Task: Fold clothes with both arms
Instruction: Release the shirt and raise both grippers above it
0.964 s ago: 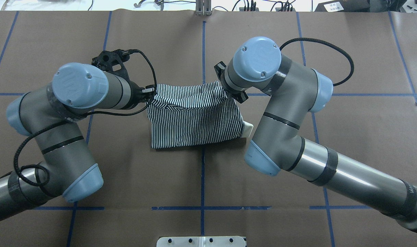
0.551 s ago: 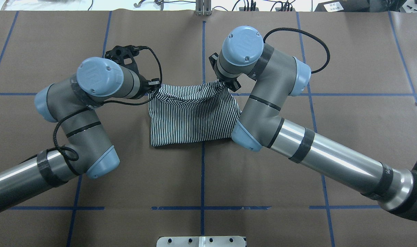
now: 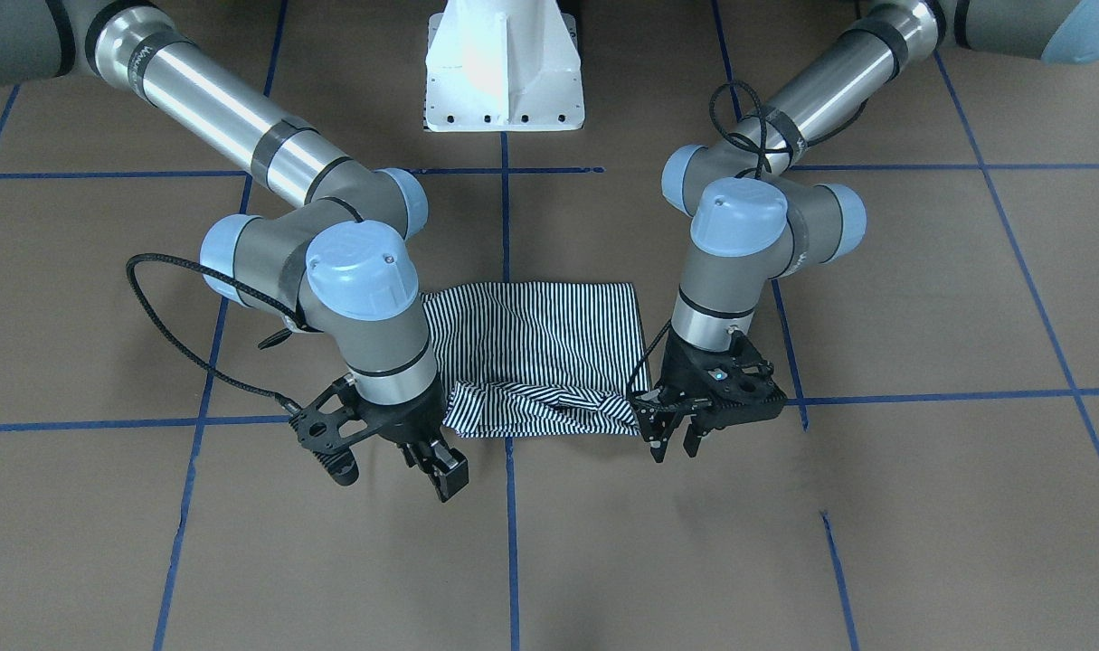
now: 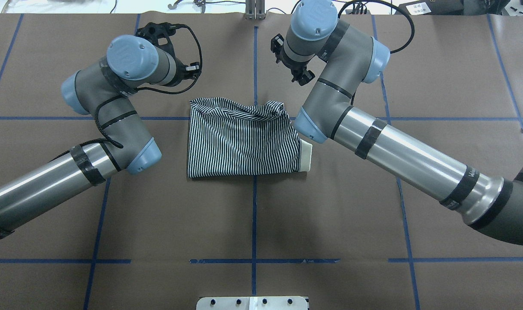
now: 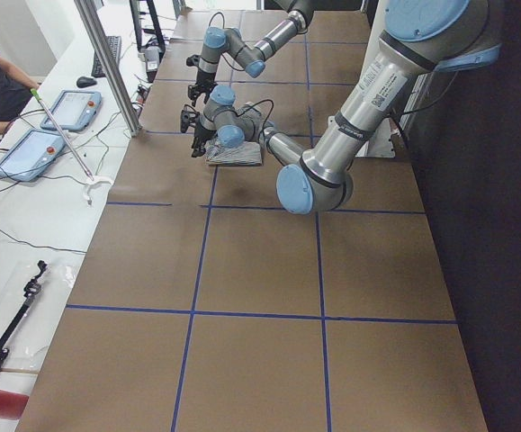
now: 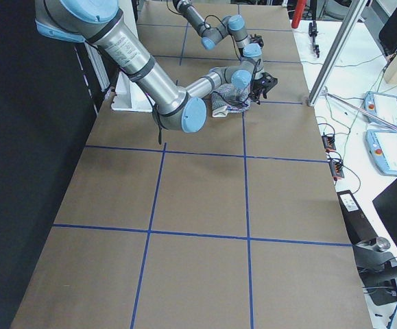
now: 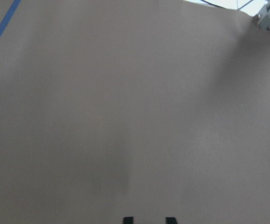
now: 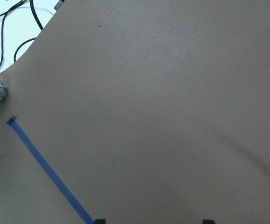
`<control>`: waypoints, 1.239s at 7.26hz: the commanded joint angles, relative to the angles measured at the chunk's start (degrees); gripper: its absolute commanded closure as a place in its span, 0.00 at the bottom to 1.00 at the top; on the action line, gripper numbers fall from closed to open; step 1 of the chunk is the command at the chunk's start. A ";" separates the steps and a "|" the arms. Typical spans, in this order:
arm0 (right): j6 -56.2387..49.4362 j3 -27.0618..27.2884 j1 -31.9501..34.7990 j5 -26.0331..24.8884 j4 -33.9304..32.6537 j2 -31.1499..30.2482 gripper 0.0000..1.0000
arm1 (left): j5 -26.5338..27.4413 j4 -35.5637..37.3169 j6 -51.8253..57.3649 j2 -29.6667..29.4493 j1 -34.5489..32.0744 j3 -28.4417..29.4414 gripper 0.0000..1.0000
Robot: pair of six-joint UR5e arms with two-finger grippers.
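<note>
Overhead exterior: the polo shirt [image 4: 244,142] lies folded flat at the middle of the table [image 4: 330,224], a little wider than deep, cream collar [image 4: 305,157] pointing to the robot's right, far edge rumpled. Exterior front-facing: left gripper [image 3: 676,441] and right gripper [image 3: 433,465] hang beyond that edge, fingers spread, empty. Wrist views: parted fingertips over bare brown paper.

Wrist cams crop the left gripper [image 7: 149,220] and right gripper [image 8: 154,221] down to fingertip ends. The shirt [image 4: 244,142] buries most of its cream collar [image 4: 305,156] under its own fold.
</note>
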 commanded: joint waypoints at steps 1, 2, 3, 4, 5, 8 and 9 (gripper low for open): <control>-0.40 3.09 1.14 2.13 0.30 -0.72 0.00 | -3.13 0.47 -0.48 0.83 -0.42 -5.17 0.67; -0.40 8.69 0.45 2.49 0.12 -4.55 0.00 | -6.20 1.44 -0.75 1.18 0.28 -6.07 1.00; -0.49 16.40 -0.95 2.58 -0.14 -9.38 0.00 | -7.19 1.36 -0.31 2.06 1.68 -6.77 1.00; -0.58 21.96 -1.05 3.97 -0.32 -13.34 0.00 | -6.94 1.53 0.82 1.02 7.35 -6.26 1.00; -0.58 24.71 -1.05 5.20 -0.23 -16.34 0.00 | -6.94 2.32 5.44 0.49 8.71 -4.95 1.00; -0.84 25.00 -0.79 5.04 -0.23 -17.07 0.00 | -6.76 2.24 11.70 -3.20 9.07 0.85 1.00; -0.84 25.52 -0.79 5.04 -0.23 -17.51 0.00 | -6.59 1.63 12.95 -3.38 8.03 2.08 1.00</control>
